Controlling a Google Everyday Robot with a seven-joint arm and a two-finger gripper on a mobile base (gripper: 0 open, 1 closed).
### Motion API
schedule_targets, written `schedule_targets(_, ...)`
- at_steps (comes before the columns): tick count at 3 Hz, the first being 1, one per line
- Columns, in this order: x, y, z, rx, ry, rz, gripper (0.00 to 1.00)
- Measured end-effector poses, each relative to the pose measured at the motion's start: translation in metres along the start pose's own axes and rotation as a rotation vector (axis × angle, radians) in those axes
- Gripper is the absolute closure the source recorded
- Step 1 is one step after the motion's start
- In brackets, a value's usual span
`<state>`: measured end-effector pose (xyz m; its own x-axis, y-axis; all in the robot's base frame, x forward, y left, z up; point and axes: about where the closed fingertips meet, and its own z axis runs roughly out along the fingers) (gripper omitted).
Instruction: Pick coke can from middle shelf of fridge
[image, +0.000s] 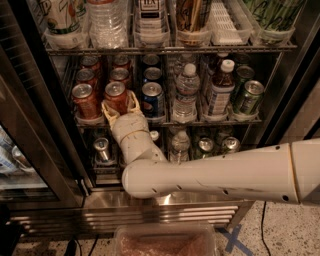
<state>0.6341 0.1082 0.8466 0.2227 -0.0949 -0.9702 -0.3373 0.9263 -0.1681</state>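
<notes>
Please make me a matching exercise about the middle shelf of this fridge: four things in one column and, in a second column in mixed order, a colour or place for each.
Things:
1. coke can
2. Pepsi can
3. front green can
4. water bottle

Descriptions:
a. far right of the middle shelf
b. clear, with a white cap
c. red, at the gripper
d. blue, just right of the gripper

Pairs: 1-c, 2-d, 3-a, 4-b.
</notes>
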Motion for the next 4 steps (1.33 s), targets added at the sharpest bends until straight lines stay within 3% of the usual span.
schedule_targets(3,-0.015,0.003,0.0,-0.049,0.039,0.024,1.0)
schedule_targets(4,-0.04,-0.009,-0.008,-0.066,0.081,0.039,1.0)
